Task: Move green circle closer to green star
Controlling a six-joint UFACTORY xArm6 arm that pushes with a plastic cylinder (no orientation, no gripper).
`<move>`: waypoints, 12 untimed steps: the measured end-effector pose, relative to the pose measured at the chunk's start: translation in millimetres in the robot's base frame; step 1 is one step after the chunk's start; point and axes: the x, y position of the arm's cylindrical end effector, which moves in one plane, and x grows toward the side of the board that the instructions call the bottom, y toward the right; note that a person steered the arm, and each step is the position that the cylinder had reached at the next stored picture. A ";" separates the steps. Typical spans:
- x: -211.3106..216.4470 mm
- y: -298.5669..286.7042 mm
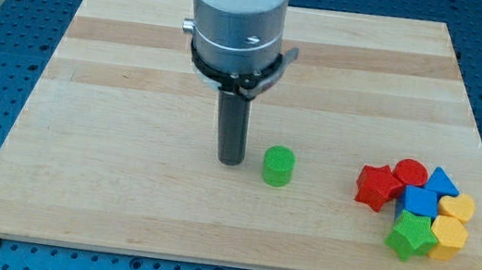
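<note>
The green circle [278,166] is a small green cylinder standing near the middle of the wooden board [137,75]. The green star [410,235] lies at the view's lower right, at the bottom left of a cluster of blocks. My tip [231,161] rests on the board just to the view's left of the green circle, with a small gap between them. The green star is far to the view's right of both.
Around the green star sit a red star [377,186], a red circle [410,172], a blue triangle [442,182], a blue cube [420,201], a yellow heart [457,208] and a yellow hexagon [449,237]. The board's bottom edge runs just below this cluster.
</note>
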 end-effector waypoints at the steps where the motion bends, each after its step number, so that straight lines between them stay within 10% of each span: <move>1: -10.5 11.5; 5: 38.3 114.4; 12: 99.7 113.0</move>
